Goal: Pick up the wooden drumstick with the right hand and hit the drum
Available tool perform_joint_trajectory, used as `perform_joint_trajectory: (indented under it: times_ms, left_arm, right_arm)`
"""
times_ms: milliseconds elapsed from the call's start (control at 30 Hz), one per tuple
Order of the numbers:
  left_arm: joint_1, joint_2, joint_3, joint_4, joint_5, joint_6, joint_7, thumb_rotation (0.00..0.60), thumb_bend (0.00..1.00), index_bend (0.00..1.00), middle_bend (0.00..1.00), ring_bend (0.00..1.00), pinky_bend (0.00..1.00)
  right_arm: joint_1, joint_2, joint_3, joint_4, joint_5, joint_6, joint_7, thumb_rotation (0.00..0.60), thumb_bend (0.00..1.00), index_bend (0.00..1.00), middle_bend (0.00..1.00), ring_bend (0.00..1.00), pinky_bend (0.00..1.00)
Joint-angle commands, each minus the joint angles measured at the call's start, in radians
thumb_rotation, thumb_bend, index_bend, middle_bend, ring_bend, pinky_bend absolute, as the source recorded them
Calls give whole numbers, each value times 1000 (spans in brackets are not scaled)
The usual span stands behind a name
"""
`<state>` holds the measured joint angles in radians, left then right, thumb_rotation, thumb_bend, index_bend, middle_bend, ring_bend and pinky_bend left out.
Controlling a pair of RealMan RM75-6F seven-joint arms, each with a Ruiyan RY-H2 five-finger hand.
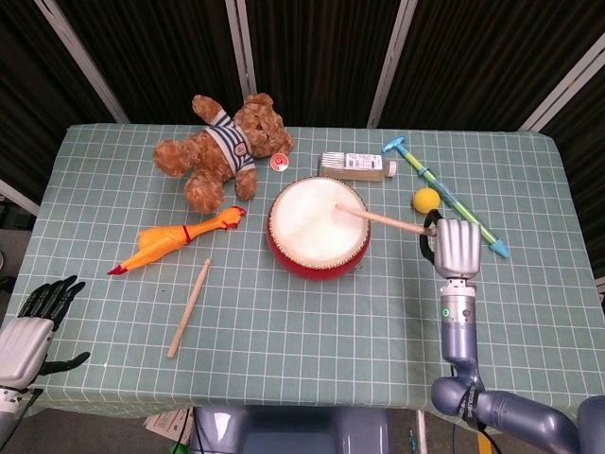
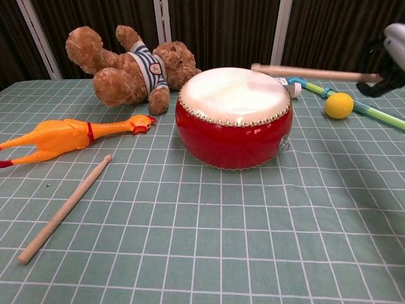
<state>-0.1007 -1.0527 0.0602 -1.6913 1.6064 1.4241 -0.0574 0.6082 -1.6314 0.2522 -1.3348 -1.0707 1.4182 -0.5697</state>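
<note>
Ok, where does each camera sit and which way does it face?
Head view: high above the near table edge, looking down on the whole table; shows the right hand gripping a drumstick over the drum, and the left hand at the lower left.
Chest view: lower, but well above the table, looking down at a slant at the drum; only the right hand shows, at the right edge.
Both share the drum, held drumstick, bear, chicken and spare drumstick.

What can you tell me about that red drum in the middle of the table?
The drum is round and squat, with a glossy red body, a pale cream skin on top and a row of small studs around the rim. It stands upright on the green checked tablecloth, near the middle. A wooden drumstick, held by the right hand, reaches over its skin from the right; whether the tip touches cannot be told. Nothing else touches the drum.
</note>
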Motion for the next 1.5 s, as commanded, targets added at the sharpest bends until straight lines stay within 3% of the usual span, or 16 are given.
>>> perform_joint_trajectory:
  times_ms: [33, 300, 500, 833, 1033, 1267, 1500]
  left_arm:
    - [0, 2, 2, -1, 4, 2, -2, 600, 0, 0, 0, 0, 0]
    - [2, 3, 6, -4, 9, 3, -6, 600, 0, 0, 0, 0, 0]
    - [2, 3, 7, -9, 7, 0, 1, 600, 0, 0, 0, 0, 0]
    - [2, 2, 5, -16, -6, -6, 11, 600, 0, 0, 0, 0, 0]
    - [4, 1, 5, -17, -4, -2, 17, 600, 0, 0, 0, 0, 0]
    - [6, -5, 6, -15, 2, 2, 26, 600, 0, 0, 0, 0, 0]
    - [7, -8, 6, -15, 2, 3, 34, 600, 0, 0, 0, 0, 0]
  right_arm:
    - [49, -36, -185, 186, -165, -50, -246, 600, 805, 989, 1000, 1000, 909]
    - [31, -12, -112, 115, -172, 6, -202, 600, 805, 989, 1000, 1000, 909]
    - [-8, 19, -40, -3, -121, 41, -120, 600, 805, 989, 1000, 1000, 909]
    - [-81, 113, -22, -133, -92, 51, -41, 600, 804, 989, 1000, 1000, 909]
    - [-147, 168, -46, -215, -67, 43, 32, 600, 805, 989, 1000, 1000, 909]
    - [-236, 217, -134, -254, -124, 68, 100, 600, 805, 989, 1000, 1000, 909]
    - [-289, 208, -197, -259, -93, 31, 85, 600, 804, 989, 1000, 1000, 909]
